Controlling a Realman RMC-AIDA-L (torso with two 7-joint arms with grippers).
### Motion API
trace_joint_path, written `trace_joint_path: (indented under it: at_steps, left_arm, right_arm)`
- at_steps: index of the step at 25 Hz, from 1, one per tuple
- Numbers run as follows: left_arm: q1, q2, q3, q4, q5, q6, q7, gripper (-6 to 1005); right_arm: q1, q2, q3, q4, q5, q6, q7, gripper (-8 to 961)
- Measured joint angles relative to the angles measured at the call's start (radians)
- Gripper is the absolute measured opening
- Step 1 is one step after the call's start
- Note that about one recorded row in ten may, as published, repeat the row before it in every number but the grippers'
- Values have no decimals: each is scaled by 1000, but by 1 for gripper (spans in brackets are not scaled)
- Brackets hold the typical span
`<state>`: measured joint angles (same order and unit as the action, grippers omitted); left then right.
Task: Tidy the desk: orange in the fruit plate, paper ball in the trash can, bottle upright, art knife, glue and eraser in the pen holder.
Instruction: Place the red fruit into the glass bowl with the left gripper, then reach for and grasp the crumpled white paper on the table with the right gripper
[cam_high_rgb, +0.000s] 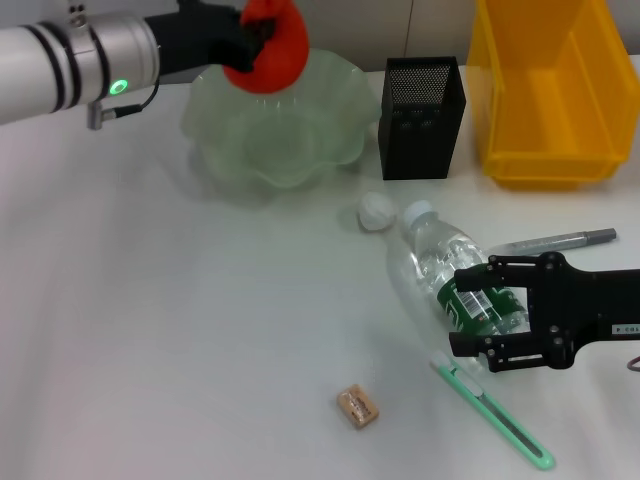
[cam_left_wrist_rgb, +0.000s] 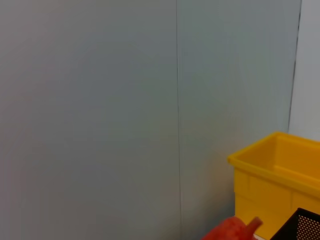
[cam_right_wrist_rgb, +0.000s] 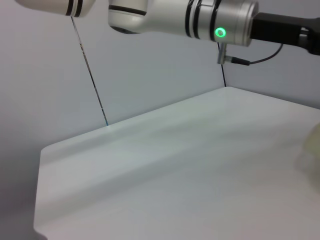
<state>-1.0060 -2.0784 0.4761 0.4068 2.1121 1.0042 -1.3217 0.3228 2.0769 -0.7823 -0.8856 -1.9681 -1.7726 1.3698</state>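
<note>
**Orange held over the fruit plate, bottle lying below the right fingers**

Nearest the camera, low in the head view, lie the small tan eraser (cam_high_rgb: 357, 408) at lower centre and the green art knife (cam_high_rgb: 495, 417) running diagonally toward the lower right corner, both flat on the white surface (cam_high_rgb: 180, 330).

At the upper left of the frame, the left arm reaches in from the edge, and the left end effector (cam_high_rgb: 262, 45) is clamped on the orange (cam_high_rgb: 270, 48), holding it above the pale green fruit plate (cam_high_rgb: 275, 125). The left wrist view shows only a sliver of the orange at its bottom edge, beside the yellow bin and a corner of the black mesh.

Right of the plate stands the black mesh pen holder (cam_high_rgb: 422, 117), upright, with the yellow trash can (cam_high_rgb: 548, 95) further right in the upper right corner.

At centre, the white paper ball (cam_high_rgb: 376, 211) sits on the surface just beside the cap of the bottle (cam_high_rgb: 445, 270), which lies on its side, cap toward the upper left.

Lower right, the right end effector (cam_high_rgb: 480, 312) has its fingers spread apart, both above the bottle's green-labelled body. Just behind it a grey glue stick (cam_high_rgb: 555, 241) lies flat, close to the bottle and the fingers.
</note>
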Motion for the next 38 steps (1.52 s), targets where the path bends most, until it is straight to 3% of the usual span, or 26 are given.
trace_joint_path:
  at_steps: [1, 4, 6, 13, 20, 25, 28, 29, 32, 33, 34, 36, 38]
  left_arm:
    - [-25, -1, 80, -39, -92, -121, 31, 63]
    - [-32, -2, 141, -45, -144, -151, 38, 63]
    - [-38, -2, 271, -55, -262, -227, 39, 64]
    - [-39, -2, 448, -60, -415, -286, 35, 104]
    - [-39, -2, 467, -57, -422, -288, 29, 197]
    - [-37, -2, 467, -56, -425, -288, 29, 390]
    - [-9, -2, 468, -39, -455, -266, 33, 641]
    - [-9, -2, 468, -39, -455, -266, 33, 677]
    - [89, 5, 469, 69, -458, -73, 14, 784]
    - [89, 5, 469, 69, -458, -73, 14, 819]
    - [186, 8, 469, 168, -458, 86, -11, 855]
    - [259, 10, 469, 229, -458, 186, -22, 854]
    - [259, 10, 469, 229, -458, 186, -22, 854]
  right_arm:
    - [1, 0, 0, 0, 0, 0, -2, 775]
    - [5, 0, 0, 1, 1, 1, -6, 773]
    - [7, 2, -3, 2, 2, 2, -6, 771]
    - [10, 3, -3, 2, 3, 4, -6, 765]
    - [10, 3, -2, 2, 3, 2, -6, 759]
    - [17, 3, -6, 12, 3, 5, -6, 754]
    - [19, 2, 1, 16, 3, 6, -6, 752]
    - [19, 2, 1, 16, 3, 6, -6, 751]
    - [19, 0, 10, -11, 4, 5, 24, 748]
    - [19, -1, 15, -58, 3, -2, 70, 747]
    - [19, -1, 15, -58, 3, -2, 70, 746]
    - [18, -1, 15, -123, 0, -16, 129, 744]
    - [20, -2, 11, -228, -5, -34, 215, 743]
